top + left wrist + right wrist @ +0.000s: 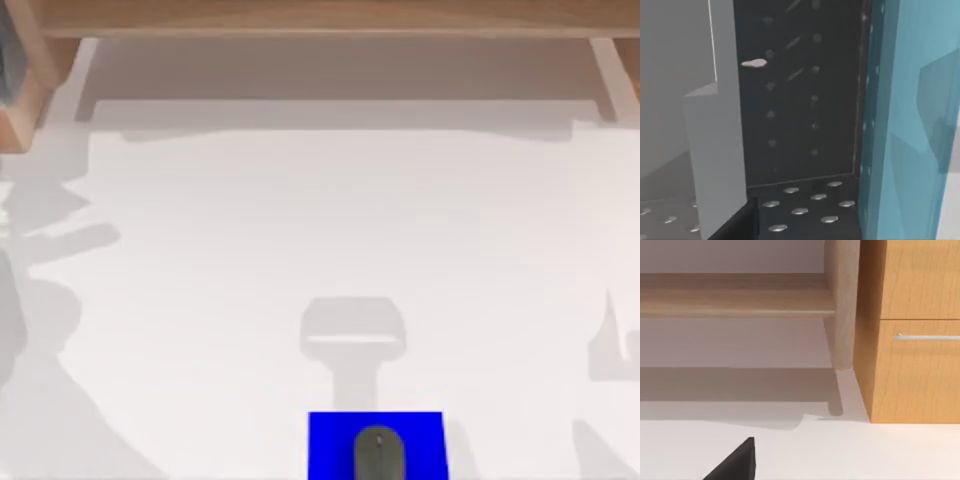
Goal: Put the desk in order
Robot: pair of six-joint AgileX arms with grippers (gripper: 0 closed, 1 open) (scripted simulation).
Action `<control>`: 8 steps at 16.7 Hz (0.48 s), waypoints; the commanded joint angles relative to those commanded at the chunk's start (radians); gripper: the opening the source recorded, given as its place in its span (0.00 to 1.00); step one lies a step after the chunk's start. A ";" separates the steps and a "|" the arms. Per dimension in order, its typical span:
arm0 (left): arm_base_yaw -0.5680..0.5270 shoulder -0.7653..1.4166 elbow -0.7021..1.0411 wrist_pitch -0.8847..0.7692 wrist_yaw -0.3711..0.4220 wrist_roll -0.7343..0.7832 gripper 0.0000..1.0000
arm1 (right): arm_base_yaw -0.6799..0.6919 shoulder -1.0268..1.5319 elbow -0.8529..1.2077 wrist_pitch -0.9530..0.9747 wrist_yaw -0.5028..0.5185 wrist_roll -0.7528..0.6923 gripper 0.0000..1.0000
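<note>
At the bottom edge of the top view, just right of centre, a dark mouse point(378, 452) sits on a blue pad point(335, 445) (a fitting home for it, so this part of the job looks done); beyond them the white tabletop point(300, 230) spreads bare across the middle of the frame, crossed by grey shadows at the left and right edges; farthest off, along the upper edge, runs the wooden shelf point(330, 20) on its legs, raised so things can tuck beneath. In the right wrist view the shelf point(735, 295) ends beside a wooden drawer unit point(912, 340), with a dark wedge at the lower left, probably part of the right arm's fingers; in the left wrist view a dark studded panel point(800, 100) stands next to a teal wall point(900, 125). I cannot tell whether either arm's fingers are open or closed.
</note>
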 joint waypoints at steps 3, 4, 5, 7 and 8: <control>0.022 -0.046 -0.055 0.015 0.018 0.005 1.00 | 0.000 0.000 0.000 0.000 0.000 0.000 1.00; 0.029 -0.060 -0.075 0.020 0.025 0.008 1.00 | 0.000 0.000 0.000 0.000 0.000 0.000 1.00; 0.036 -0.074 -0.097 0.025 0.033 0.011 1.00 | 0.000 0.000 0.000 0.000 0.000 0.000 1.00; 0.049 -0.096 -0.141 0.034 0.049 0.018 1.00 | 0.000 0.000 0.000 0.000 0.000 0.000 1.00; 0.055 -0.103 -0.159 0.036 0.054 0.020 1.00 | 0.000 0.000 0.000 0.000 0.000 0.000 1.00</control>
